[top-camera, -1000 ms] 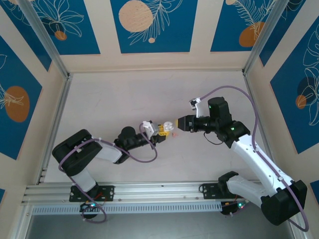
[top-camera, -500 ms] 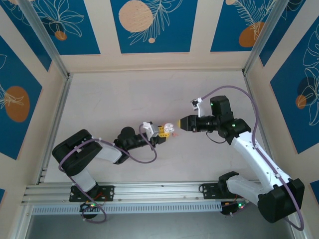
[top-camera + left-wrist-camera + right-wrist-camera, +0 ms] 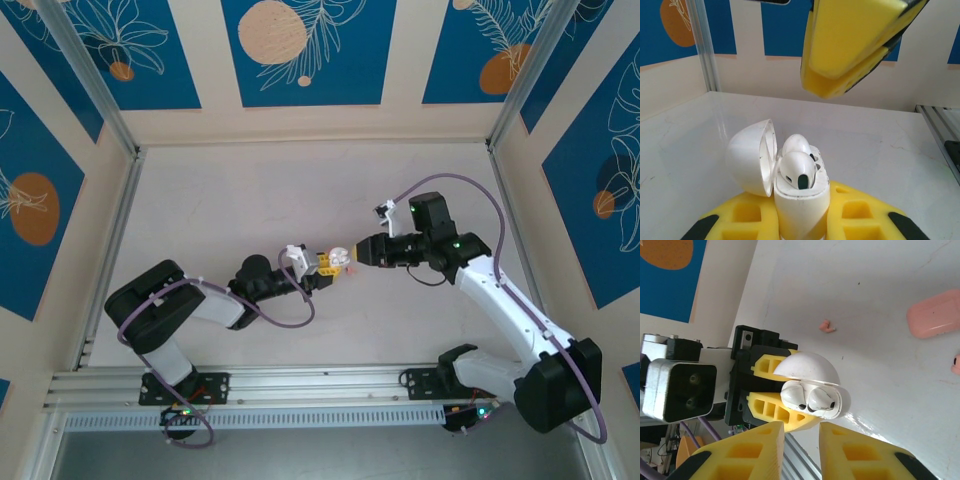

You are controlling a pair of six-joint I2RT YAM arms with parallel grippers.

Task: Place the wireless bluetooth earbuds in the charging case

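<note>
Left hand (image 3: 326, 264): clamped tight on the white case (image 3: 801, 205), gripping its lower body from both sides.
Right hand (image 3: 801, 432): at 3 o'clock of the left hand in the top view, tips close to the white case; fingers parted by a narrow gap, holding nothing.
White case contents: it stands upright with its lid (image 3: 747, 160) swung open; two white buds (image 3: 797, 170) sit in its wells.
Charging case (image 3: 934, 315): pink, looks closed, lies on the table at 2 o'clock of the white case in the right wrist view, well apart from both hands.
Earbuds (image 3: 827, 326): one pink bud lies loose on the table at 12 o'clock of the white case; the second (image 3: 956, 363) lies near the charging case at its 5 o'clock. Both are outside the charging case.
Table (image 3: 250, 200): pale, faintly veined.
Room: cream walls (image 3: 200, 60) with blue panels, orange discs and white leaf outlines; an aluminium rail (image 3: 300, 385) runs along the 6 o'clock edge.
</note>
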